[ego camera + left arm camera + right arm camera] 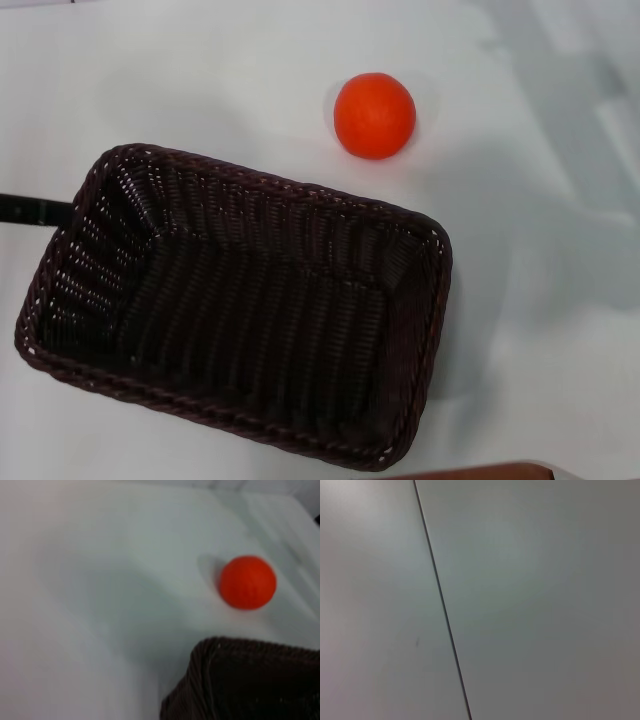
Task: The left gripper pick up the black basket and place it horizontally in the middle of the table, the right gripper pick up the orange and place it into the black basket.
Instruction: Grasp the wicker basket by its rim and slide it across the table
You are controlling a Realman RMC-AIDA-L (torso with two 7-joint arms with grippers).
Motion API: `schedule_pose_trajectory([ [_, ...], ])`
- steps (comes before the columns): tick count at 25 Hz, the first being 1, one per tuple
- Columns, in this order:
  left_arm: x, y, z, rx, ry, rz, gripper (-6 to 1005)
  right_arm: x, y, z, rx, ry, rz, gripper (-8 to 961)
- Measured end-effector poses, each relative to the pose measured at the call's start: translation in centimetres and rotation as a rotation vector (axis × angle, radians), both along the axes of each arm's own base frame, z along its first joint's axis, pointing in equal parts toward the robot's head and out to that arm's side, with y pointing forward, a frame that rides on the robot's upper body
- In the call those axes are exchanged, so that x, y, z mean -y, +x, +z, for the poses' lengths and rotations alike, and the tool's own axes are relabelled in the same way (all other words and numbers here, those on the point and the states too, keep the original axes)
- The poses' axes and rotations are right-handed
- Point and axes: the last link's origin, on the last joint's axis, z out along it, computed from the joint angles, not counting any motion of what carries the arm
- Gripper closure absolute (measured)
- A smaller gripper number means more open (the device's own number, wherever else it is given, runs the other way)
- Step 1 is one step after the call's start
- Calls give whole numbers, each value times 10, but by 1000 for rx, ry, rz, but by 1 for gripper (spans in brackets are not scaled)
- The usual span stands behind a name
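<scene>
Obs: the large, dark brown-black woven rectangular basket (240, 310) sits on the plain white table (560, 300), open side up, long axis slightly skewed, in the near-centre of your head view. Nothing is in it.

Obs: the small bright orange-red ball-shaped fruit (374, 115) rests on the table just beyond the basket's far rim, apart from it. The left wrist view confirms a gap between the fruit (248, 582) and the basket's corner (240, 680).

Left claw (35, 209): you see only a slim black bar reaching the basket's left end at the rim. Whether it is pinched on the rim or apart, I cannot tell; contact itself is unclear.

Right claw: not in view. Its wrist camera shows only a pale surface crossed by a thin dark seam.

Judgement: basket placement looks close to done but skewed; the orange step is not yet started.

Risks for you to watch:
- If the left claw is hooked in the weave, pulling away could drag or swivel the basket toward the fruit.
- A nudge from the rim would roll the fruit off; it is round and free on a smooth table.
- A right claw descent off-centre on the ball could squirt it sideways.
- Releasing too near the sloping wall may bounce it out.
</scene>
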Motion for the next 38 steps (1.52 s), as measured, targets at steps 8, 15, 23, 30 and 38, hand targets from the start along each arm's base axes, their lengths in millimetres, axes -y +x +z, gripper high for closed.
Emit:
schedule_pose_trajectory([
  [8, -7, 0, -23, -106, -59, 43, 158, 1, 1, 0, 2, 1, -4, 33],
  [15, -11, 5, -38, -160, -110, 39, 188, -1, 3, 0, 4, -3, -19, 36],
  [23, -11, 7, -40, -161, -119, 36, 316, -1, 5, 2, -1, 7, -33, 37],
  [30, -12, 8, -40, -156, -121, 39, 565, -1, 6, 3, -3, 11, -35, 37],
  [38, -14, 5, -25, -85, -50, 90, 831, -3, 6, 3, -4, 12, -44, 37],
])
